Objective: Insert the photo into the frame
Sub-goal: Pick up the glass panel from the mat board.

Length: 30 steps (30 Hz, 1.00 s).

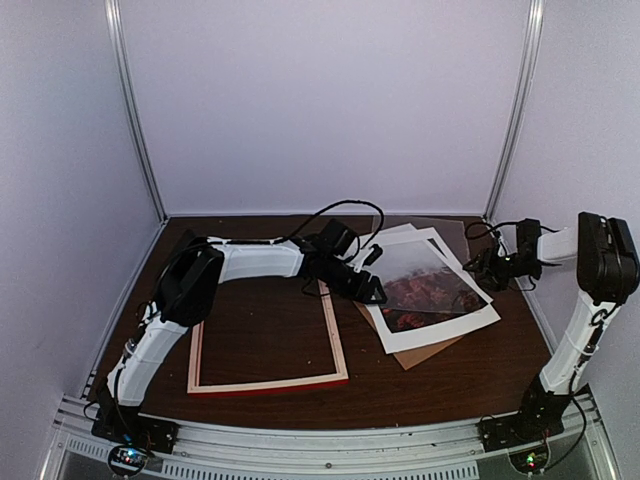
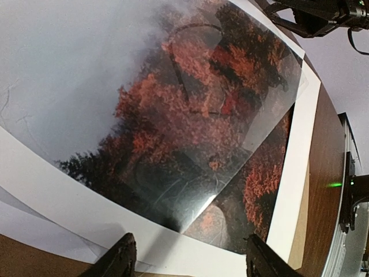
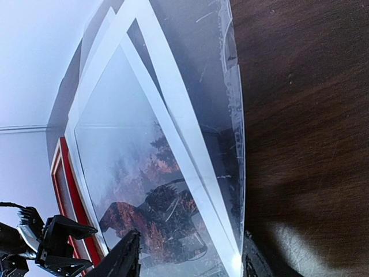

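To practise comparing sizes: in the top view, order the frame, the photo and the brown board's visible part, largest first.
1. frame, only narrowly; nearer the camera, so unsure against the photo.
2. photo.
3. brown board, just a corner showing.

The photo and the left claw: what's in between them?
A see-through sheet lies over the photo, its corner just ahead of the open left claw. The left wrist view shows its shiny edge.

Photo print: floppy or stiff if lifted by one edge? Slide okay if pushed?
Likely floppy: the photo looks paper-thin, so a one-edge lift probably sags. A clear sheet overlaps it in a loose stack, so a push may shift both. Reflections suggest slick surfaces.
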{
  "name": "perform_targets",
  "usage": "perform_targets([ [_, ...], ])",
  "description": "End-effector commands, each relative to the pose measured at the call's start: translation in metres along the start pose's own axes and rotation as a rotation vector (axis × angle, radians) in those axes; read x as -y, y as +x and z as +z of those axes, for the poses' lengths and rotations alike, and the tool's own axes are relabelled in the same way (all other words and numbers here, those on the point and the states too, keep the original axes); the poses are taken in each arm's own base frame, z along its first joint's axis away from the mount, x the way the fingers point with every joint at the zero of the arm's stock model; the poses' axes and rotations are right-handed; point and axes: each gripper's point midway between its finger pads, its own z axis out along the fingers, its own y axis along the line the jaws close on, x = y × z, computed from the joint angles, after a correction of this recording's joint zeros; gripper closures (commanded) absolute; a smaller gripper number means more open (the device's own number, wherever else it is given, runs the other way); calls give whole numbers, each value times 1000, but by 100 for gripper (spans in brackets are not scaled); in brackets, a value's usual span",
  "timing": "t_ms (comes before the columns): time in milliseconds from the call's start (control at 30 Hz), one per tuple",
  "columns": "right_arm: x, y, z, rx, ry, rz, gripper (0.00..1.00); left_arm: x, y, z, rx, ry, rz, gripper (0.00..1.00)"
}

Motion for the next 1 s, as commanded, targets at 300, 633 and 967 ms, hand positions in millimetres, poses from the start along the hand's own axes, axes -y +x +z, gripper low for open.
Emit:
perform_targets([
  [300, 10, -8, 4, -3, 106, 0, 32, -2, 26, -5, -86, -28, 12, 37],
  [633, 17, -34, 23, 11, 116, 22, 30, -2, 30, -9, -110, -37, 28, 38],
  [967, 12, -24, 38, -42, 63, 36, 32, -4, 12, -21, -53, -53, 24, 33],
])
